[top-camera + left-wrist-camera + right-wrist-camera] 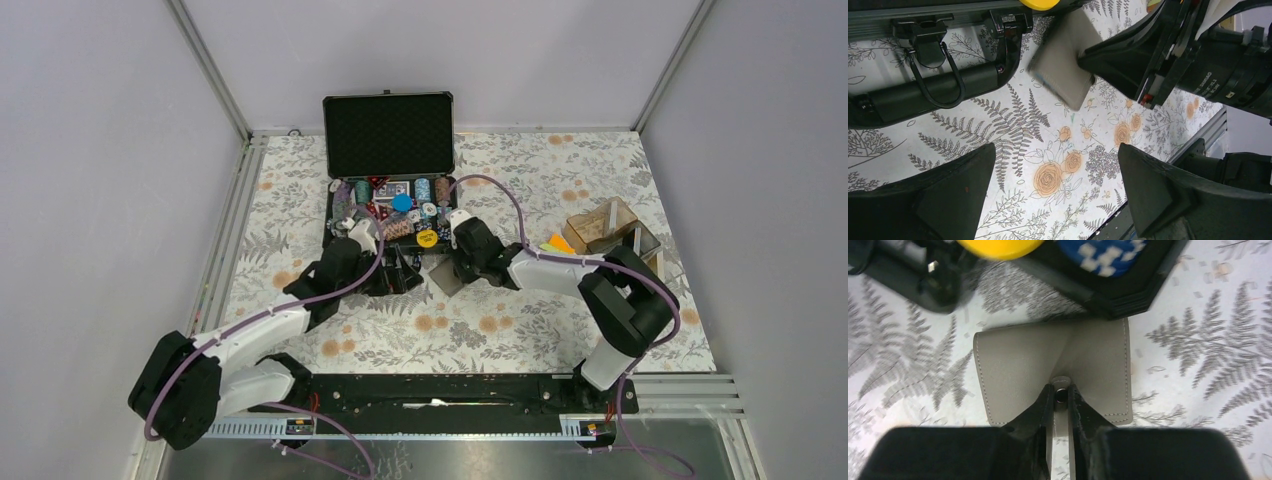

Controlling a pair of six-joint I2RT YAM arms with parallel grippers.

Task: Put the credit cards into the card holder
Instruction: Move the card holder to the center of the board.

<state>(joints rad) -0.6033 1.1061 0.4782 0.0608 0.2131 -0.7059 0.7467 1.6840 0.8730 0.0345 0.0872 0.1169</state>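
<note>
Wallet [1013, 360] is being pinched at its near edge by the right gripper [1060, 396], whose fingers are being squeezed together on the folded grey cover. It is being held closed just in front of the black case [385, 215], over the floral table [520, 320]. Whether it is being lifted clear of the cloth cannot be told. The left gripper [1057, 150] is being held just to the wallet's left, its fingers being kept spread wide with nothing between them. Cards [557, 243] in orange, yellow and green are being shown in a small pile well to the right, just beside the clear box [605, 228] and apart from the wallet.
</note>
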